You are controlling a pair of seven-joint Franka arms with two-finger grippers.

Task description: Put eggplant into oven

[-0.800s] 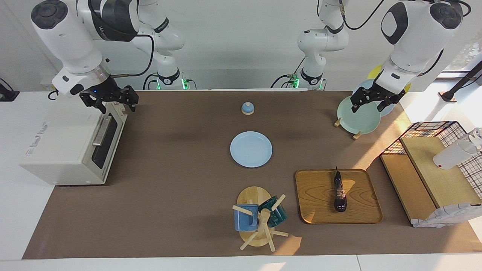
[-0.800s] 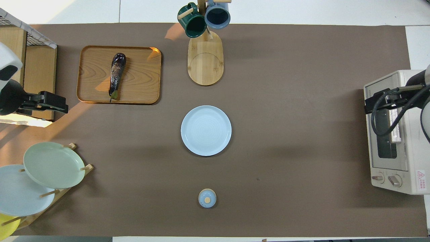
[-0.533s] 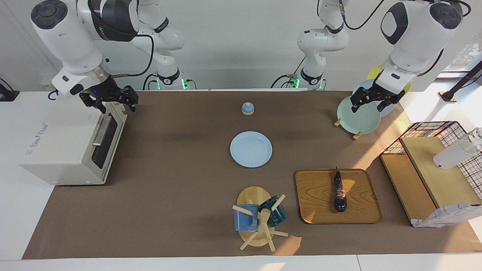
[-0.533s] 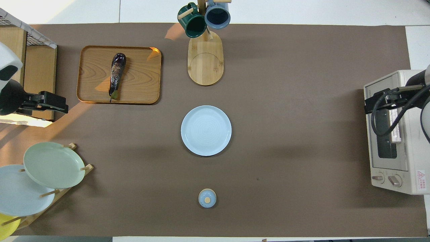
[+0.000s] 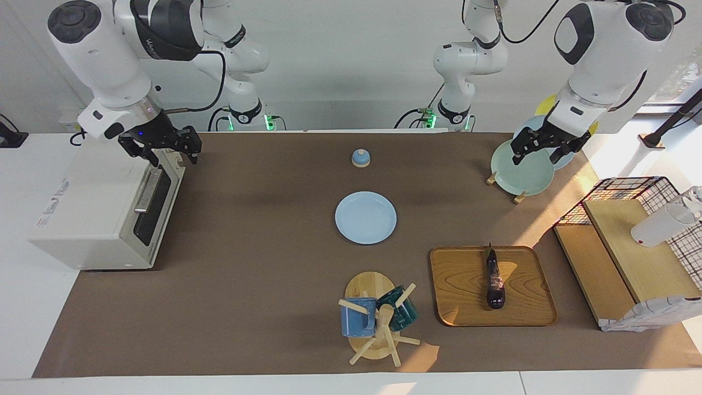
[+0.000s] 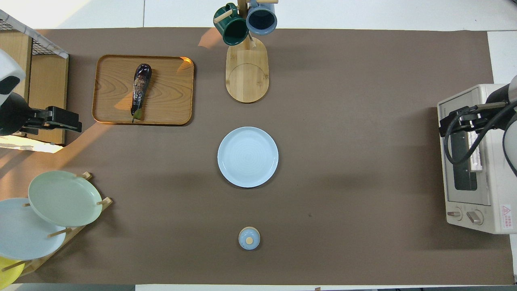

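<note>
Facing view is showing the right gripper (image 5: 164,147), fingers spread and empty, hovering over the closed boxy off-white toaster oven (image 5: 104,211), risking slipping off its metal bar handle (image 5: 147,191) below the fingers, while the slim dark purple eggplant (image 5: 494,278) is lying on the wooden tray (image 5: 460,288), well apart from the waiting left gripper (image 5: 540,149), also spread empty.

I count four round plates (image 6: 247,157), two hanging mugs (image 6: 231,29), one glossy purple-black eggplant (image 6: 140,90), one wooden tray (image 6: 169,93), one off-white toaster oven (image 5: 88,214).

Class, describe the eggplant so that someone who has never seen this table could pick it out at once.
Find the brown mat covering the table, then the wooden tray at the left arm's end. On it lies the eggplant: slim, glossy, dark purple-black, with a thin stem tip, and the only thing on that tray.
</note>
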